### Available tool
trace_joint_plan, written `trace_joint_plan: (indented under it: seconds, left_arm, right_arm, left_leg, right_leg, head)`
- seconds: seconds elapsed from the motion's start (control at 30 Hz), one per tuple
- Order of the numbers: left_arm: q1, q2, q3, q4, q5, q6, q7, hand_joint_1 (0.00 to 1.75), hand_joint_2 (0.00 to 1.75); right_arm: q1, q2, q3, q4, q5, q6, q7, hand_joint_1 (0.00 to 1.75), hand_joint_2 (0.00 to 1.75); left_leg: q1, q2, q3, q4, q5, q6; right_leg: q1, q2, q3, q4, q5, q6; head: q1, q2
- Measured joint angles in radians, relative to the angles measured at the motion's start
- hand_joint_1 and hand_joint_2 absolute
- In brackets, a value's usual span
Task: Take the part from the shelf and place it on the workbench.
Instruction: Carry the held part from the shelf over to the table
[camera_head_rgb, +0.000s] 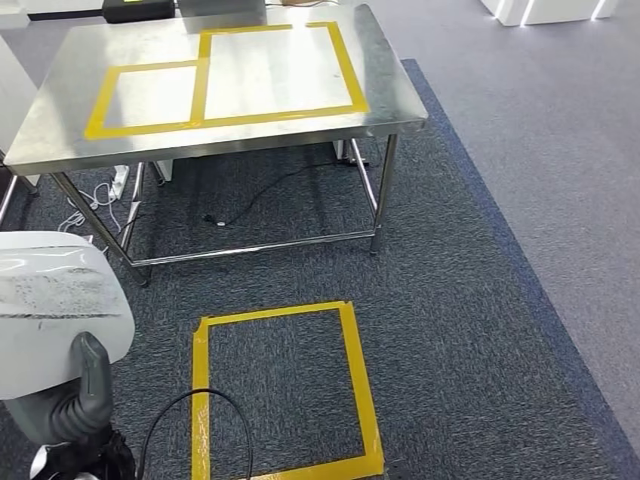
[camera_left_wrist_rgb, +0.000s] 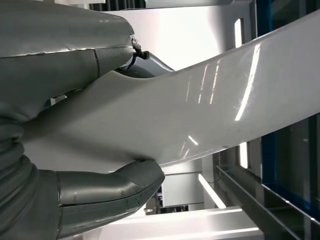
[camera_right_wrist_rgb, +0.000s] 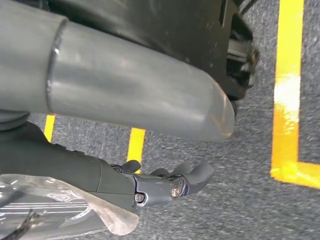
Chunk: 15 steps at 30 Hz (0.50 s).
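A large white glossy part (camera_head_rgb: 56, 310) hangs at the lower left of the head view, with my left hand (camera_head_rgb: 87, 400) gripping it from beneath. Up close, the part (camera_left_wrist_rgb: 188, 110) is a smooth curved white shell clamped between the thick grey thumb and fingers of the left hand (camera_left_wrist_rgb: 56, 55). The steel workbench (camera_head_rgb: 75, 110) stands ahead, apart from the part, its top marked with a small yellow tape rectangle (camera_head_rgb: 151, 95) and a larger one (camera_head_rgb: 272, 70). My right hand (camera_right_wrist_rgb: 113, 175) hangs over grey carpet, fingers stretched out and holding nothing.
A yellow tape square (camera_head_rgb: 279, 390) marks the carpet in front of the bench. A black cable (camera_head_rgb: 196, 420) loops at its near left corner. Under the bench lie more cables (camera_head_rgb: 256, 195) and a power strip (camera_head_rgb: 119, 180). Lighter floor (camera_head_rgb: 558, 150) lies to the right.
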Motion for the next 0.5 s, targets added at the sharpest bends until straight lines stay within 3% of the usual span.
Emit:
trace_joint_plan:
  seconds: [0.07, 0.17, 0.2, 0.23, 0.3, 0.33, 0.37, 0.4, 0.47, 0.5]
  left_arm:
    - [0.013, 0.001, 0.003, -0.008, 0.001, 0.006, -0.006, 1.75, 1.75]
    - [0.028, 0.001, 0.009, -0.020, 0.003, 0.008, -0.010, 1.75, 1.75]
    - [0.030, 0.000, 0.011, -0.024, 0.003, 0.008, -0.012, 1.75, 1.75]
    - [0.031, 0.000, 0.011, -0.027, 0.003, 0.008, -0.012, 1.75, 1.75]
    - [0.034, 0.000, 0.012, -0.030, 0.003, 0.008, -0.014, 1.75, 1.75]
    - [0.036, 0.000, 0.012, -0.030, 0.003, 0.008, -0.014, 1.75, 1.75]
    - [0.037, 0.000, 0.013, -0.030, 0.003, 0.008, -0.014, 1.75, 1.75]
    - [0.038, 0.000, 0.013, -0.030, 0.003, 0.008, -0.015, 1.75, 1.75]
    - [0.038, 0.000, 0.013, -0.032, 0.003, 0.008, -0.017, 1.75, 1.75]
    - [0.038, -0.001, 0.013, -0.034, 0.003, 0.008, -0.018, 1.75, 1.75]
  right_arm:
    - [-0.002, 0.000, 0.000, 0.000, 0.006, 0.005, 0.004, 0.00, 0.00]
    - [-0.003, 0.000, 0.000, 0.000, 0.009, 0.007, 0.006, 0.00, 0.00]
    - [-0.003, 0.000, 0.000, 0.000, 0.009, 0.007, 0.006, 0.00, 0.00]
    - [-0.004, 0.000, 0.000, 0.000, 0.010, 0.006, 0.006, 0.00, 0.00]
    - [-0.004, 0.000, 0.000, 0.000, 0.010, 0.006, 0.006, 0.00, 0.00]
    - [-0.003, 0.000, 0.000, 0.000, 0.010, 0.006, 0.005, 0.00, 0.00]
    - [-0.002, 0.000, 0.000, 0.000, 0.011, 0.006, 0.005, 0.00, 0.00]
    - [0.000, 0.000, 0.000, 0.000, 0.011, 0.006, 0.004, 0.00, 0.00]
    - [0.002, 0.000, 0.000, 0.000, 0.011, 0.006, 0.001, 0.00, 0.00]
    - [0.002, 0.000, 0.000, 0.000, 0.011, 0.006, 0.000, 0.00, 0.00]
  left_leg:
    - [-0.005, 0.005, 0.024, -0.052, -0.002, 0.013]
    - [-0.005, 0.000, 0.031, -0.059, -0.009, 0.036]
    - [-0.003, -0.001, 0.036, -0.062, -0.010, 0.043]
    - [-0.002, -0.002, 0.041, -0.065, -0.011, 0.049]
    - [-0.005, -0.002, 0.045, -0.065, -0.017, 0.057]
    - [-0.007, -0.004, 0.047, -0.065, -0.020, 0.059]
    - [-0.009, -0.006, 0.050, -0.065, -0.023, 0.061]
    - [-0.011, -0.009, 0.056, -0.064, -0.028, 0.062]
    - [-0.013, -0.013, 0.072, -0.065, -0.040, 0.059]
    - [-0.016, -0.014, 0.077, -0.063, -0.047, 0.056]
  right_leg:
    - [0.004, -0.002, -0.002, -0.001, -0.007, 0.013]
    - [0.002, -0.005, 0.002, -0.001, -0.018, 0.031]
    - [0.002, -0.003, -0.005, 0.023, -0.032, 0.035]
    - [0.001, 0.001, -0.027, 0.068, -0.055, 0.037]
    - [0.002, 0.008, -0.108, 0.206, -0.106, 0.037]
    - [0.002, 0.010, -0.149, 0.264, -0.117, 0.036]
    - [0.003, 0.010, -0.176, 0.290, -0.109, 0.035]
    - [0.004, 0.011, -0.184, 0.277, -0.080, 0.031]
    - [0.007, 0.012, -0.149, 0.158, 0.011, 0.020]
    - [0.010, 0.013, -0.122, 0.094, 0.042, 0.013]
  head:
    - [0.001, 0.000]
    - [0.004, 0.000]
    - [0.007, 0.000]
    - [0.010, 0.000]
    - [0.015, 0.000]
    - [0.017, 0.000]
    - [0.017, 0.000]
    - [0.018, 0.000]
    - [0.018, 0.000]
    - [0.018, 0.000]
